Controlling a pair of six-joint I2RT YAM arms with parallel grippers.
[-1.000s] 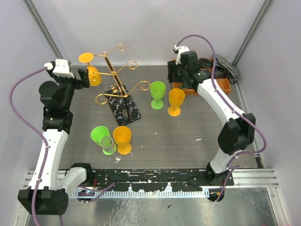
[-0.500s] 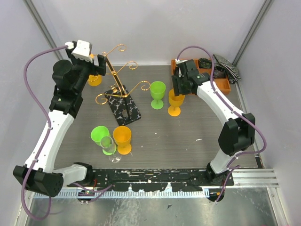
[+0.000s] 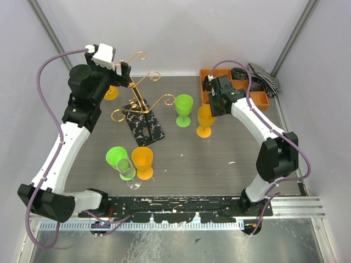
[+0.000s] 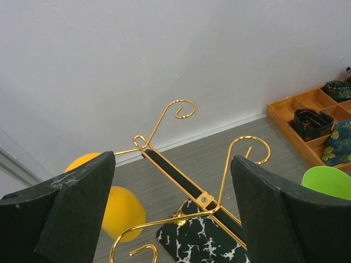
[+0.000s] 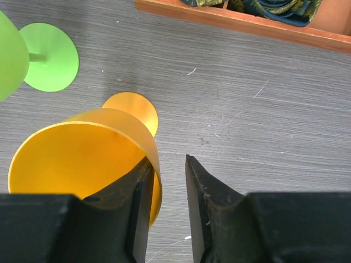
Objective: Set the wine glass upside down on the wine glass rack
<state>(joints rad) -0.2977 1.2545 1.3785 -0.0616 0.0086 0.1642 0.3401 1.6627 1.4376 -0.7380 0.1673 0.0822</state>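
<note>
**Item:** orange wine glass [image 3: 205, 118], upright on the counter [image 3: 219, 153], right of centre in the overhead view. It stands just beside a green glass [image 3: 184, 109] and near an orange compartment tray [image 3: 258, 99] at upper right.

**Make, as judged:** opaque plastic by its look. Light, stiff, smooth and thin-walled. Likely to tip or slide if nudged, unlikely to shatter.

**Hold:** the right arm's fingers [image 5: 211, 197] are drawn near together astride the bowl's rim, one over the inside, one outside. A sliver of counter shows between them, so I cannot tell whether they bite yet. A grip on the bowl suits, since it leaves stem and foot free for the hook. Pinch gently and low on the wall, lest the glass squirt out when turned over.

**Destination:** wine glass rack [image 3: 137, 93], gold wire on a marbled base, upper left. A second orange glass [image 4: 123, 211] hangs there, foot uppermost.

**Left arm's fingers** [image 4: 71, 208]: wide apart, empty, by the rack's top.
</note>
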